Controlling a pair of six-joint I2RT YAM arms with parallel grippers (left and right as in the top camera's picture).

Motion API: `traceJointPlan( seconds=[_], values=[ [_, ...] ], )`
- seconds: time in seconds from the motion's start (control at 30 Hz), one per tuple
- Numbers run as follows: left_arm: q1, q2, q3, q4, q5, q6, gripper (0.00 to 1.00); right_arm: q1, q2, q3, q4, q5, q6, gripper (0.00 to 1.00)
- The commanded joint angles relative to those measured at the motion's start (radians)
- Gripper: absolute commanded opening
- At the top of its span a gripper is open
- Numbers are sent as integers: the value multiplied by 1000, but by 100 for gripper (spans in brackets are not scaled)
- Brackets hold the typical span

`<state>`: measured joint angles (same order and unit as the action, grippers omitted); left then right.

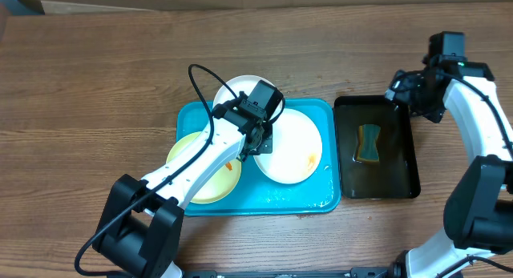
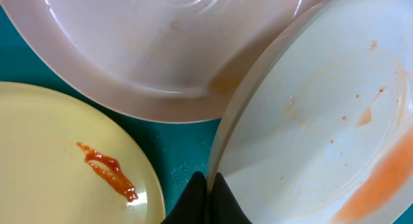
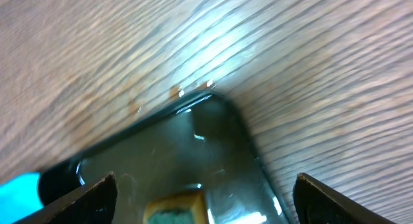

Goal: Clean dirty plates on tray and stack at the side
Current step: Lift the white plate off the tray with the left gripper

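The left gripper (image 2: 206,197) is pinched shut on the thin rim of the orange-smeared white plate (image 2: 322,121), which is already lifted and tilted over the right of the turquoise tray (image 1: 321,199). The hold is narrow and at the very edge, so I judge that lifting further could let the plate pivot or slip out. Its rim touches or overlaps the second white plate (image 2: 161,50) and sits near the yellow-green plate (image 2: 58,159), so moving it could knock either. The right gripper (image 3: 206,185) hangs wide and empty above a corner of the black tray (image 3: 193,140), off the sponge (image 1: 369,143); a descent there would miss it.
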<state>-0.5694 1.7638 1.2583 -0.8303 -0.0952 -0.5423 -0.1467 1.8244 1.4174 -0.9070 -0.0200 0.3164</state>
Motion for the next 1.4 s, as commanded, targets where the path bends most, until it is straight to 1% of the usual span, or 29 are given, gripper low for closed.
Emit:
traceJointPlan(
  seconds=[0.0,0.07,0.13,0.27,0.33,0.37,0.4,0.53,0.67,0.8,0.9,1.07,1.13,1.37],
  values=[
    [2,8,56,-3,-16,38,4,-42,-8,-2,14,16,51,89],
    [16,8,88,-18,-1,39,4,-71,-8,-3,11,17,50,89],
    [30,8,114,-29,27,42,4,-93,-8,-3,-2,19,47,92],
    [62,8,168,-37,121,76,4,-135,-8,-3,-5,33,47,95],
    [68,8,195,-36,121,88,4,-153,-8,-3,-5,69,47,96],
    [67,8,212,-31,121,104,4,-163,-8,-3,-3,89,47,99],
    [66,8,225,-26,121,116,4,-171,-8,-3,-2,104,47,100],
    [42,8,269,12,117,120,4,-197,-8,-3,0,139,47,100],
    [-8,10,270,104,91,120,4,-200,-8,-3,-2,139,47,100],
    [-80,10,270,163,-5,121,4,-200,-8,-3,-2,139,47,100],
    [-140,10,270,180,-116,121,4,-200,-8,-3,-2,139,47,100],
    [-267,10,270,182,-401,128,4,-200,-8,-3,-2,139,47,100],
    [-311,10,270,190,-473,138,4,-200,-8,-3,-2,139,47,100],
    [-446,10,270,259,-613,209,4,-200,-8,-3,-2,139,47,100]
  ],
)
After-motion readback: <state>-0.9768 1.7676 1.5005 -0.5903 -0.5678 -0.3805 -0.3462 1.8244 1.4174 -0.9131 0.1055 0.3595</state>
